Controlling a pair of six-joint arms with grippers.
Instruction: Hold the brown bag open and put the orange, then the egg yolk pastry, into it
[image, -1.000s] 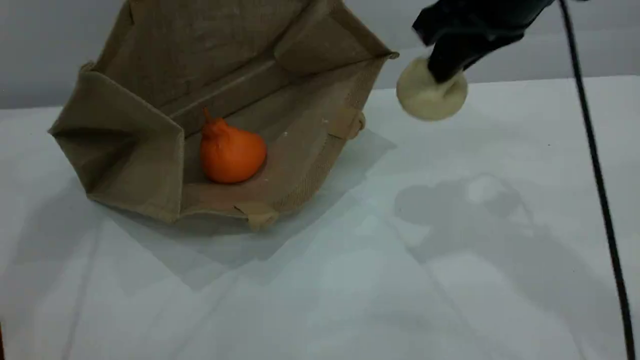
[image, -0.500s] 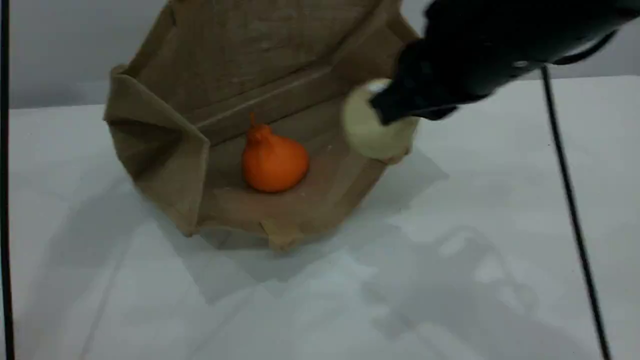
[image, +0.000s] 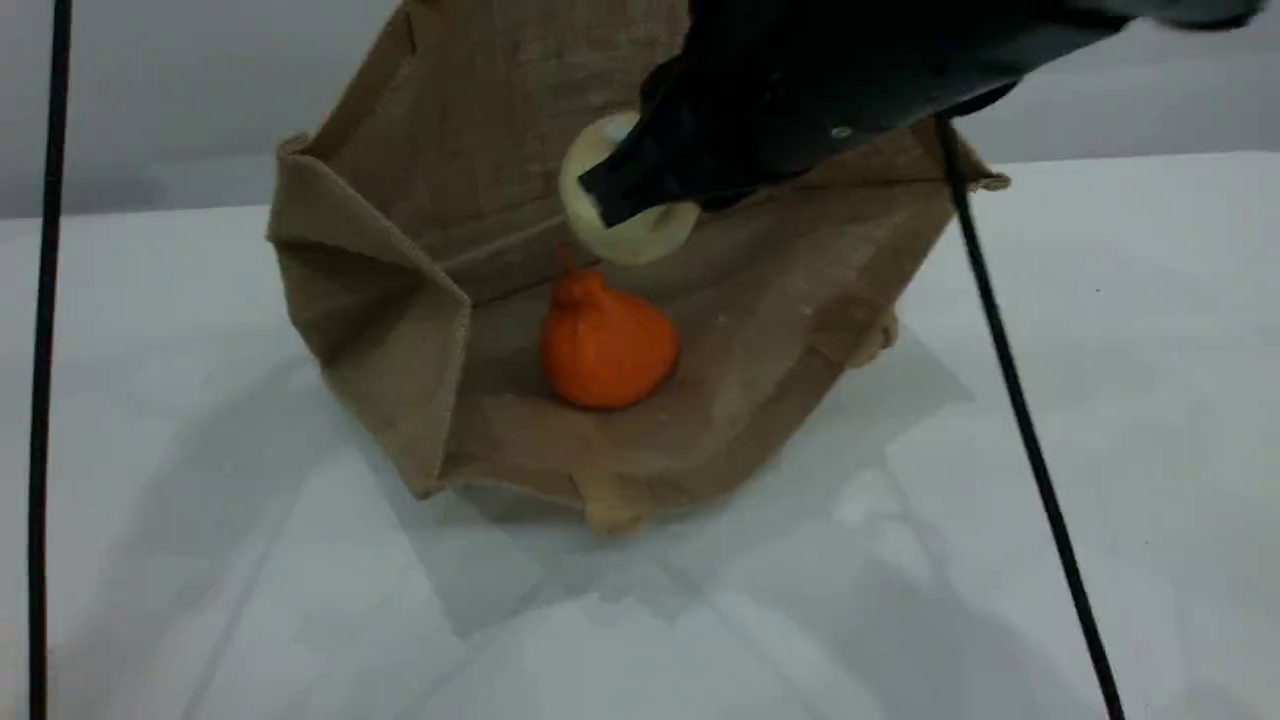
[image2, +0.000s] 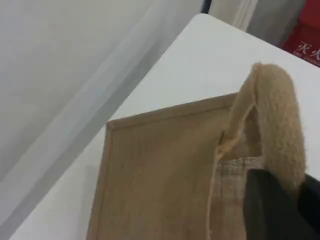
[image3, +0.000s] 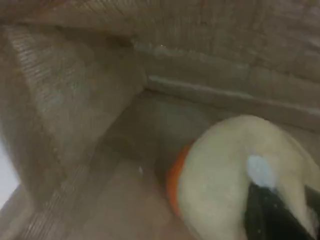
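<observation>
Currently, item by item, from the fingers outward.

1. Right gripper (image: 612, 205): fingers pinched on the egg yolk pastry (image: 622, 228), which hangs above the open mouth of the brown bag (image: 470, 190), clear of its floor. In the right wrist view 2 dark fingertips press into the pale ball (image3: 235, 175), with a sliver of the orange (image3: 173, 182) showing just behind it.

2. Left gripper (image2: 280, 210): out of the scene view; in its own wrist view the dark tip is clamped on the padded beige handle (image2: 280, 135) of the bag (image2: 160, 170), the loop arching up over the finger and the bag's wall hanging below.

3. Egg yolk pastry: cream, round, matte, held just above and slightly far of the orange, apart from it.

4. Orange (image: 606, 345): rests on the bag's inner floor, near the middle, knobbly neck pointing far and up.

5. Brown bag: woven, mouth tilted towards the near side, left wall (image: 375, 330) folded inward, far wall held upright; a second beige handle (image: 610, 510) pokes out under the near edge.

6. Table (image: 1100, 400): white, bearing the bag; 2 black cables (image: 1020, 420) cross the scene, 1 at the left edge, 1 on the right.

7. Writing: white characters on a red surface (image2: 306, 40) at the far corner of the left wrist view, reading 灭火.
</observation>
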